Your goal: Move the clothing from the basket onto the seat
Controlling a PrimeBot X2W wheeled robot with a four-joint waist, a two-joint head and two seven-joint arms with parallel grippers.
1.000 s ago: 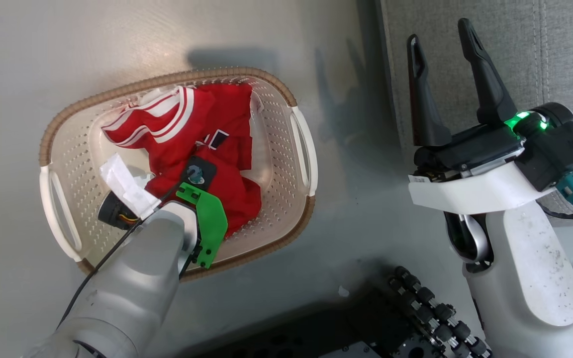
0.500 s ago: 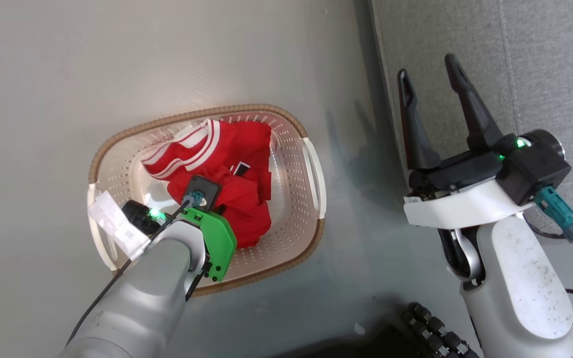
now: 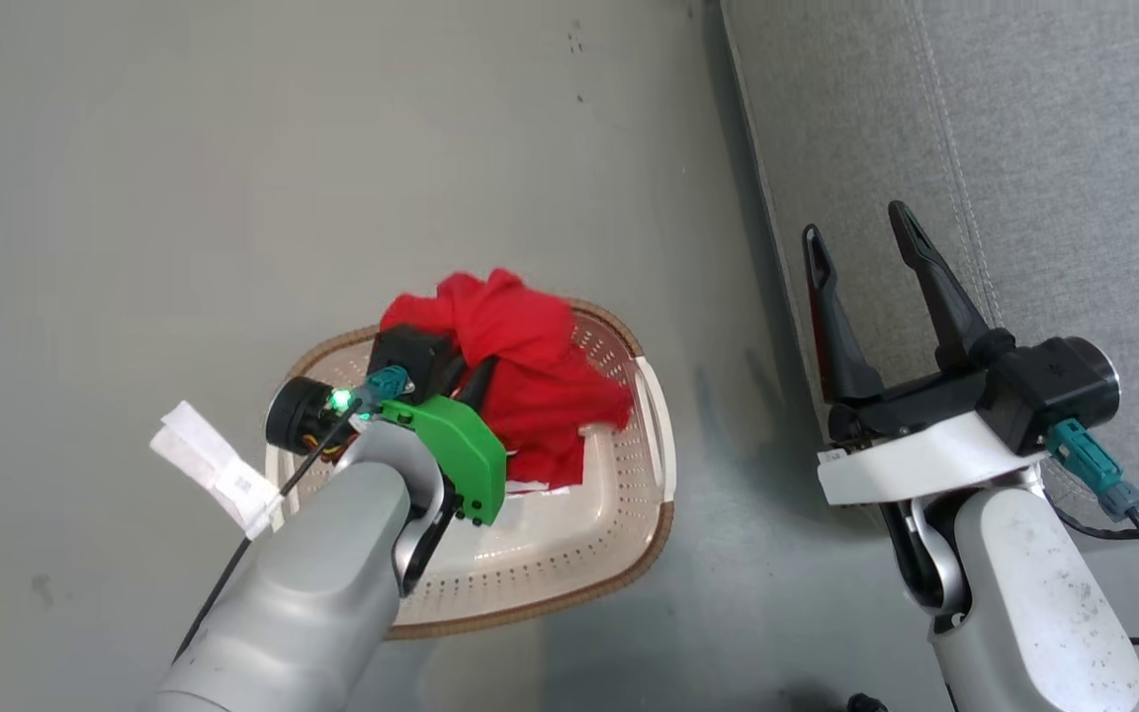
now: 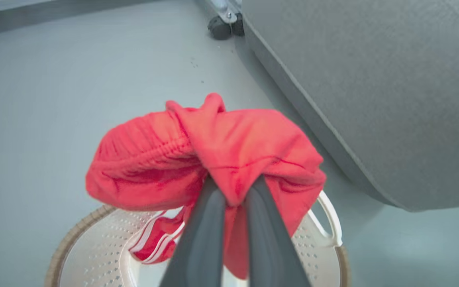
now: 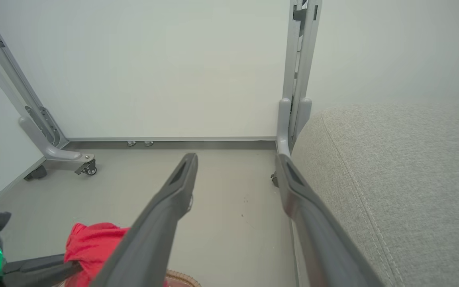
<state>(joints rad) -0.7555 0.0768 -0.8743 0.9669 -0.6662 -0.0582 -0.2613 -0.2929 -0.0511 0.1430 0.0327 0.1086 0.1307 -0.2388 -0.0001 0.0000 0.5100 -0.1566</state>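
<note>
Basket [image 3: 569, 583] of cream-white perforated plastic, brown woven-look rim, on grey floor [image 3: 233, 148] at left; just above it, bunched red clothing [image 4: 213, 155] clenched in left gripper [image 4: 233, 187], white-striped trim [image 4: 153, 243] trailing down inside. Farther right, right gripper [image 3: 856, 222] spread wide, empty, over edge of large grey fabric-upholstered seat [image 3: 1024, 148].

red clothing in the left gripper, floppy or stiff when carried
Likely floppy: the red clothing sags around the shut left gripper. A striped part dangles into the basket, so it may snag the rim. Probably light, as a small pinch holds it up.
</note>
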